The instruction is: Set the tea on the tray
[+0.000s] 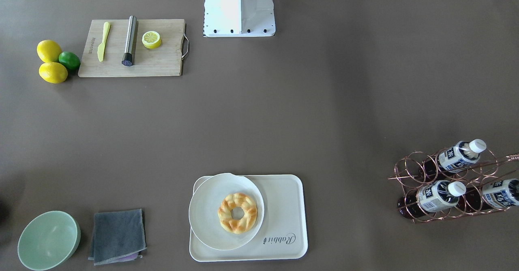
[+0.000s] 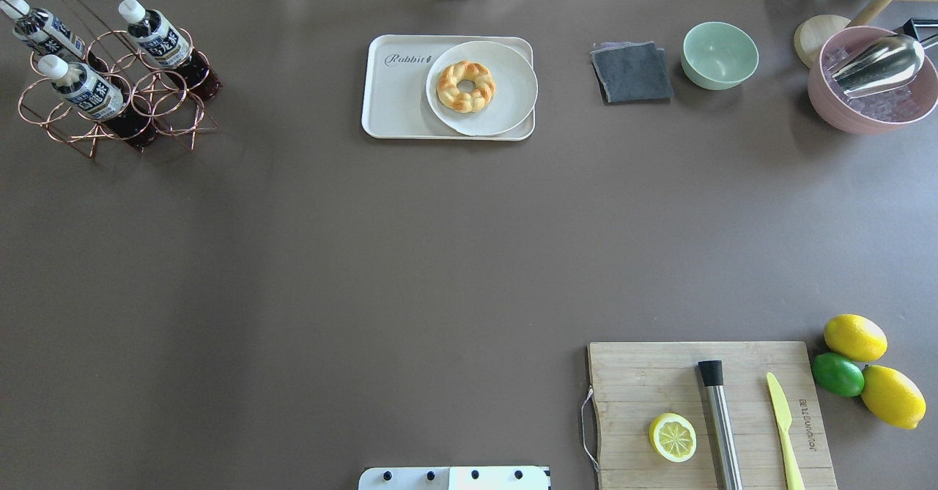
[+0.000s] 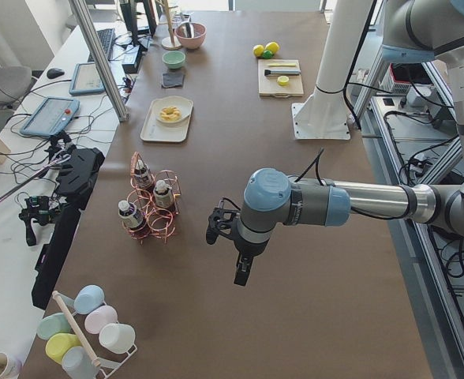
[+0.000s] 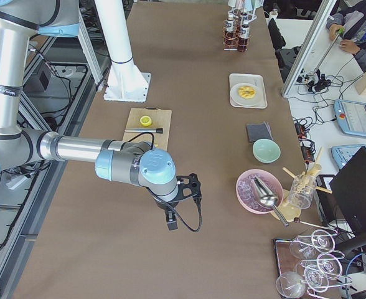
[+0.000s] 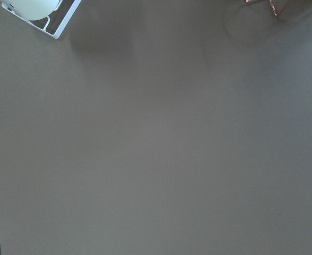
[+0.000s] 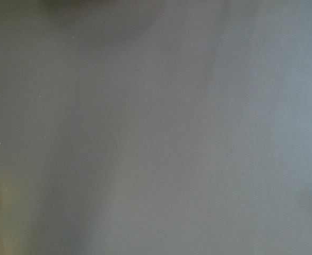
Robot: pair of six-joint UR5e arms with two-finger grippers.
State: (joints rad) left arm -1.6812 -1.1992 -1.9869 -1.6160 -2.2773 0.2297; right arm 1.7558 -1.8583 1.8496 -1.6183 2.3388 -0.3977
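A brown desk seen from above. Three alike bottles of tea (image 2: 157, 36) stand upright in a copper wire rack (image 2: 167, 102) at the far corner on the robot's left. Their white caps are raised and point straight up, so each long axis is vertical.

The cream tray (image 2: 399, 94) sits at the far edge near the middle, well apart from the rack. A round plate (image 2: 506, 105) with a ring of bread (image 2: 466, 86) covers the tray's right part. The bare part, with the logo, faces the rack.

The left arm (image 3: 334, 205) hangs over bare desk near the rack and is much the nearer. The tea lies ahead of its jaws, toward the far desk edge (likely this arm's reach). The right arm (image 4: 77, 148) hovers at the desk's other end.

Both sets of jaws show only in the side views, and both are open. The wrist views show almost only bare desk. One bottle is cut off at the frame edge.
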